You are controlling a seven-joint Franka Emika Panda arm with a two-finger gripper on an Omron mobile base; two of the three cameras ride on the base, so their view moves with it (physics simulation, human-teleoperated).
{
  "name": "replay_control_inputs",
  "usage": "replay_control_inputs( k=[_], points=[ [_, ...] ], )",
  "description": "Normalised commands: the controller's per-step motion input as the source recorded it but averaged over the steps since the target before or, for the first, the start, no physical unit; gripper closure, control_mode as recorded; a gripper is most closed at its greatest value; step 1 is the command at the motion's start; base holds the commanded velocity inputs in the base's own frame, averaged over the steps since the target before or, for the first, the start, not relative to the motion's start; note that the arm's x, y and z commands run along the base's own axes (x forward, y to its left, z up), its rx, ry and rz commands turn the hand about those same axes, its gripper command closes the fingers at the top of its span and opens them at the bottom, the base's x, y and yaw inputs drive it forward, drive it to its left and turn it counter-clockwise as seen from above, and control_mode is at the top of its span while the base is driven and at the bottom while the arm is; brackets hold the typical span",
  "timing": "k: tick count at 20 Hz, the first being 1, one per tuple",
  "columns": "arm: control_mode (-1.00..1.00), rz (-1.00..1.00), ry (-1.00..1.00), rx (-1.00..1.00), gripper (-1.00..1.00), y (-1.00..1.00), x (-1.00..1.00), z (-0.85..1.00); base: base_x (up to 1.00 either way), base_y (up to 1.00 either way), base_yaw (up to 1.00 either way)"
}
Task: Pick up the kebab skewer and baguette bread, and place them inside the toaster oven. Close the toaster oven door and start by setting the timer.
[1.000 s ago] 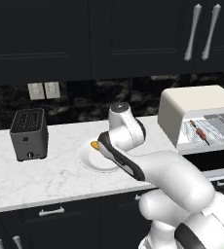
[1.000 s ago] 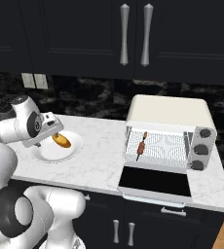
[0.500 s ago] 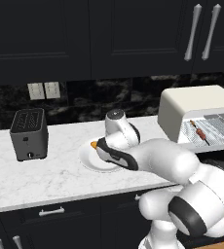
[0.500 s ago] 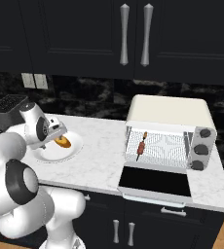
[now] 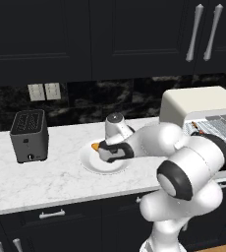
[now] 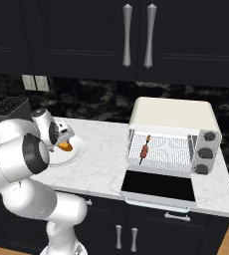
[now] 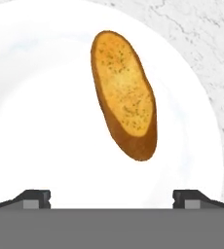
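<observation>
**Golden baguette under a wide-open, empty gripper**

The gripper (image 7: 112, 197) hangs over the white plate (image 7: 31, 121), baguette bread (image 7: 124, 94) just ahead of its tips. The kebab skewer (image 6: 145, 148) already sits in the toaster oven (image 6: 173, 115), far right. Next, I judge: descend, straddle the bread's narrow width, close

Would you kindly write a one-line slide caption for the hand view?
Open claw poised above the baguette bread, which lies on a white plate on the marble counter.
</observation>
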Motion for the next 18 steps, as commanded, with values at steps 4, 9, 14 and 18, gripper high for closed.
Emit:
replay_control_inputs(
  k=[4,9,14,18],
  points=[
    [-1.00,0.02,0.00,0.00,-1.00,0.00,0.41,-0.15,0.00,0.00,0.00],
    [-1.00,0.00,0.00,0.00,-1.00,0.04,0.19,-0.22,0.00,0.00,0.00],
    [-1.00,0.00,0.00,0.00,-1.00,0.00,0.26,-0.15,0.00,0.00,0.00],
    [-1.00,0.00,0.00,0.00,-1.00,0.00,0.26,-0.04,0.00,0.00,0.00]
  ],
)
